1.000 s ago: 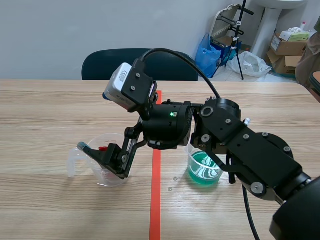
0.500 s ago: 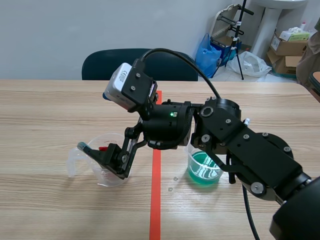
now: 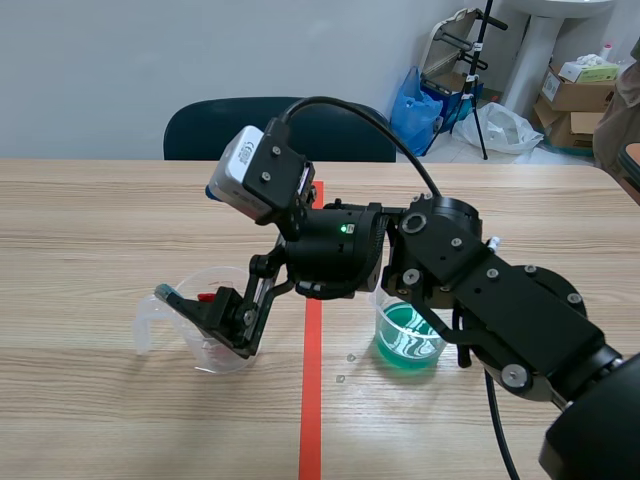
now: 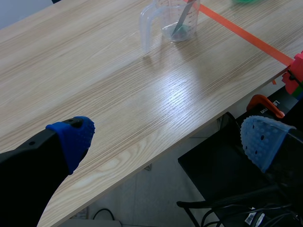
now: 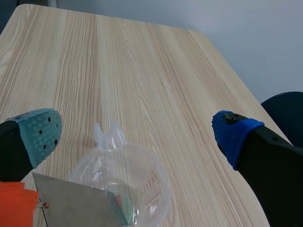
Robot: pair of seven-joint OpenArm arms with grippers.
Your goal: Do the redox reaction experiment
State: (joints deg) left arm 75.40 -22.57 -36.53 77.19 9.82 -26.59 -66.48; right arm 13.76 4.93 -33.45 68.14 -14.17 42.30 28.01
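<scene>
A clear measuring cup (image 3: 222, 352) with a handle stands left of the red tape line. My right gripper (image 3: 210, 318) reaches across the middle and hangs open right over it. In the right wrist view the cup (image 5: 124, 185) lies under and between the spread fingers of that gripper (image 5: 137, 137). A grey metal sheet (image 5: 78, 204) leans inside it, with an orange-red piece (image 5: 16, 203) at its end. A beaker of green liquid (image 3: 408, 338) stands right of the tape. My left gripper (image 4: 165, 137) is open past the table's near edge, far from the cup (image 4: 173, 21).
The right arm's body (image 3: 480, 300) hangs over the green beaker. A dark chair (image 3: 275, 128) stands behind the table. Below the near edge are an orange clamp (image 4: 265, 103), red blocks (image 4: 296, 71) and cables.
</scene>
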